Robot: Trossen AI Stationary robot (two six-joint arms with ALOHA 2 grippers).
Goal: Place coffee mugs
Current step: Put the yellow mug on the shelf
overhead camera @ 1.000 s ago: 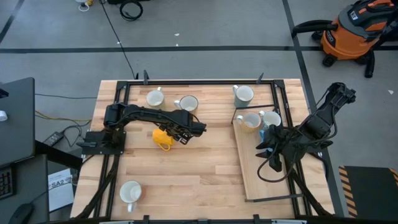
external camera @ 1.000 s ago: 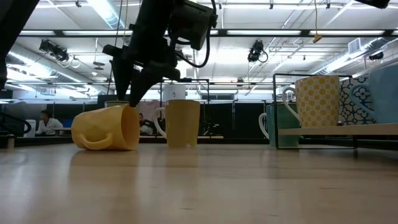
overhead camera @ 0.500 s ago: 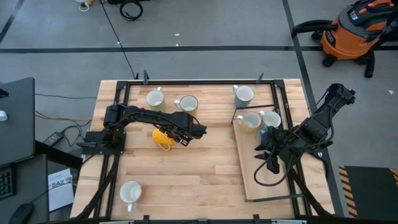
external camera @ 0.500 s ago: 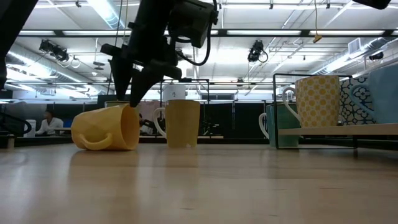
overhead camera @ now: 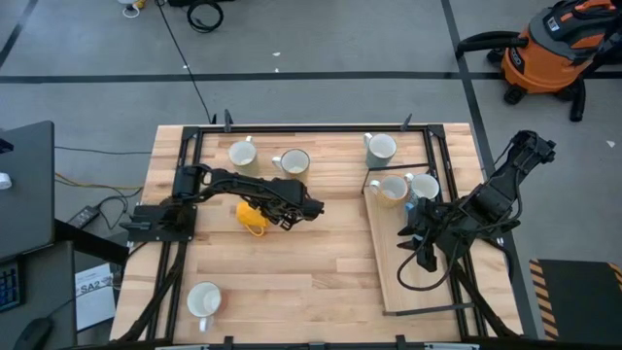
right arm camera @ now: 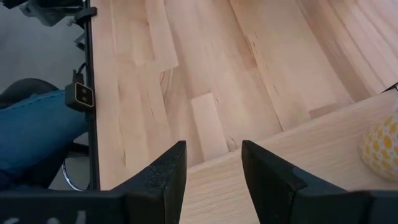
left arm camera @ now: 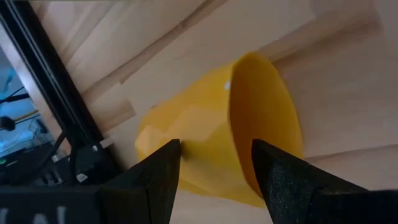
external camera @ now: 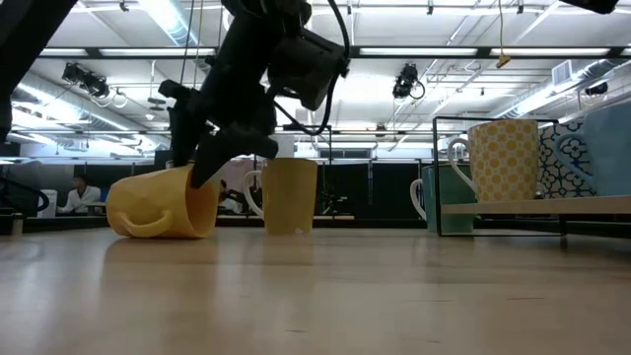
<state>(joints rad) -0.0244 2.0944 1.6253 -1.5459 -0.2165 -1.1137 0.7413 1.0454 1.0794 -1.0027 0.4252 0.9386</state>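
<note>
1. Step in hand: pickup of the yellow mug (overhead camera: 252,217), lying on its side on the table (overhead camera: 311,282), left of centre. Nothing held yet.
2. Left gripper (overhead camera: 278,216) down at the mug, fingers about half open, straddling the wall near the rim (left wrist view: one finger (left arm camera: 160,177) outside the body, the other by the mouth). No grip so far, by the look of it.
3. Right gripper (overhead camera: 425,255) parked over the raised board (overhead camera: 394,292) on the right, fingers open, empty.
4. Mug axis: horizontal, running roughly left-right across the table. Mouth points right, toward the left gripper; base to the left. Handle low on the near side, at table level (low view).
5. Next move, as a judgement: close on the wall, lift, rotate upright before setting down. Thin rim pinch on a round body, so slip or roll is the likely fault.
6. Other mugs: two upright just beyond, one (overhead camera: 204,300) near-left, one (overhead camera: 380,148) far right, three on the board.
</note>
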